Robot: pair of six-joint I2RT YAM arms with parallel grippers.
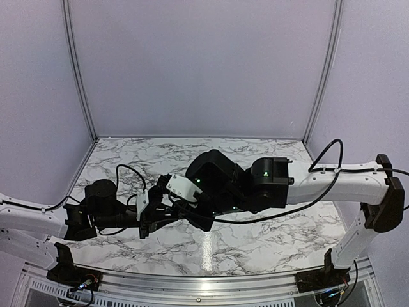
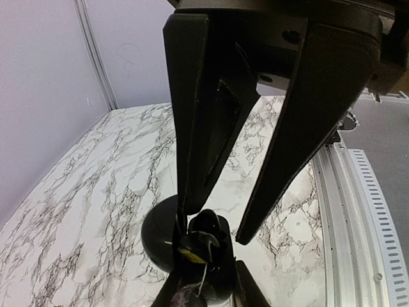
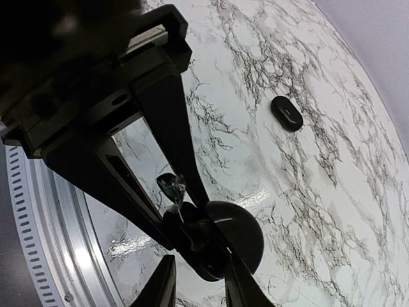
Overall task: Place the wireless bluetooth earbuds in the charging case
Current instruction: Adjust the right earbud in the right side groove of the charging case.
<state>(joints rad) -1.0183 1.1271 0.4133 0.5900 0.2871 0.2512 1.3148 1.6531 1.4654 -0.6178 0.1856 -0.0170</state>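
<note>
The table (image 1: 255, 236) is white marble run through with grey and black veins. It is edged by a silver ribbed rail (image 1: 204, 281), and the walls (image 1: 204, 64) are a plain pale lilac-grey. The left arm (image 1: 25, 220) and right arm (image 1: 339, 182) are white with black joints and black cables (image 1: 319, 160); two green lights (image 1: 264, 173) glow on the black housings, and the left gripper (image 2: 214, 224) and right gripper (image 3: 188, 224) are matt black. The charging case (image 3: 239, 233) is glossy black, the earbud (image 2: 198, 246) is glossy black with a small yellow mark, and the oval piece (image 3: 286, 113) on the marble is black.
</note>
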